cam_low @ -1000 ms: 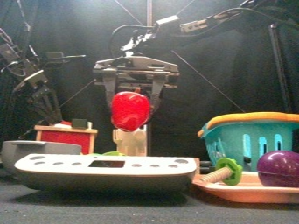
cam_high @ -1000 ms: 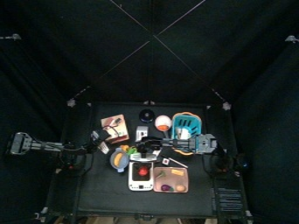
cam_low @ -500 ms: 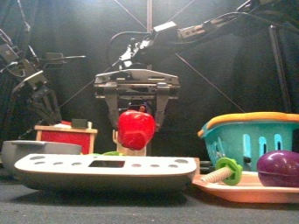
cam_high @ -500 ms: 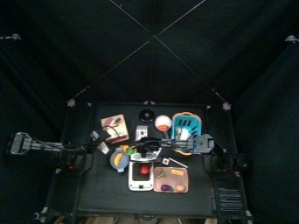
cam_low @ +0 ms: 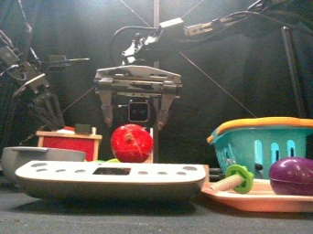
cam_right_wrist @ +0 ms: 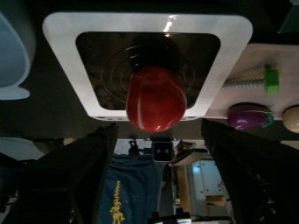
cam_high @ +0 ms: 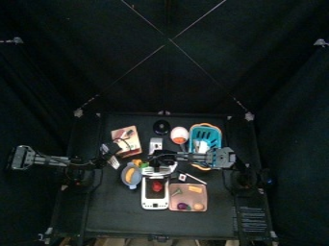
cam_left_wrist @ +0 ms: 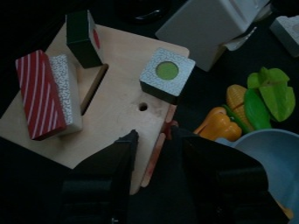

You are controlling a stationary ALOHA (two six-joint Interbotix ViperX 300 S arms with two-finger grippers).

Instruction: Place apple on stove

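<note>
1 unlabelled apple (cam_right_wrist: 156,101) on white stove (cam_right_wrist: 61,52)

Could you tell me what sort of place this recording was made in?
Probably a robot lab test cell: black curtains pen in a small black table, two arms reach over it, and toy kitchen things cover it, such as a white stove, a red apple and a blue basket.

apples: 1, red (cam_low: 132,143), lower middle of the front view
stoves: 1, white (cam_low: 110,179), lower left of the front view
baskets: 1, blue slatted (cam_low: 265,141), right side of the front view
toy eggplants: 1 (cam_low: 292,175), lower right corner of the front view
green-capped bolts: 1 (cam_low: 232,179), lower right of the front view
wooden boards: 1 (cam_left_wrist: 100,101), left half of the left wrist view
red striped blocks: 1 (cam_left_wrist: 45,94), left of the left wrist view
green-dot blocks: 1 (cam_left_wrist: 167,76), upper middle of the left wrist view
</note>
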